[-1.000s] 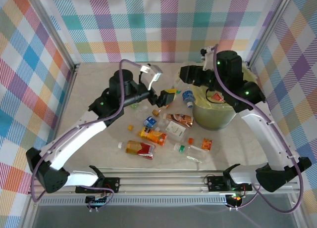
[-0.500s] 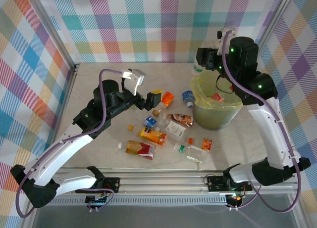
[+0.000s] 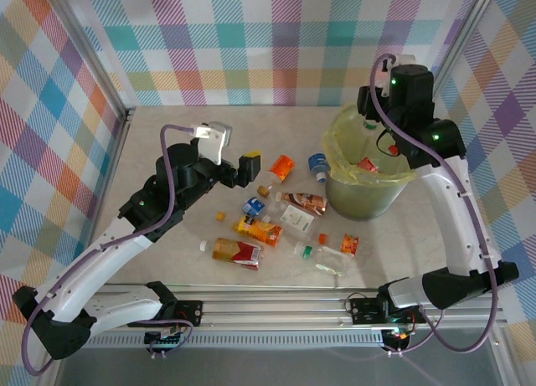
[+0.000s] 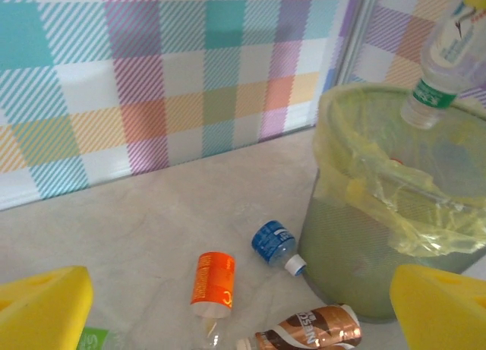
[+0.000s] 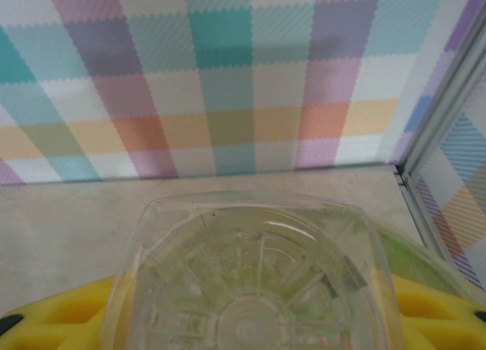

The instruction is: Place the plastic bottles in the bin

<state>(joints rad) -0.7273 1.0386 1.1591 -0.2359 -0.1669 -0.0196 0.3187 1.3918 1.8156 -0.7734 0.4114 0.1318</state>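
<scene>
Clear bottle (image 4: 444, 50) hangs cap-down over the bin (image 4: 342, 259), gripped by the right tool (image 3: 367, 111).
The right tool's yellow fingers (image 5: 45, 320) are partly closed on the bottle's body. Its ribbed base faces the wrist camera, and its green label and cap point down above the bag-lined opening. A red-labelled item (image 3: 366, 162) lies inside the bin. Other bottles lie loose on the bench (image 3: 167, 143) to the left of the bin and in front of it. A blue bottle (image 4: 273, 242) and a brown bottle (image 4: 307, 329) are just beside its wall, an orange bottle (image 4: 213, 280) is near them, and more lie nearer the arm bases. The left tool (image 3: 251, 164) hovers wide open and empty above the bench, just left of the orange bottle and well apart from the bin.
</scene>
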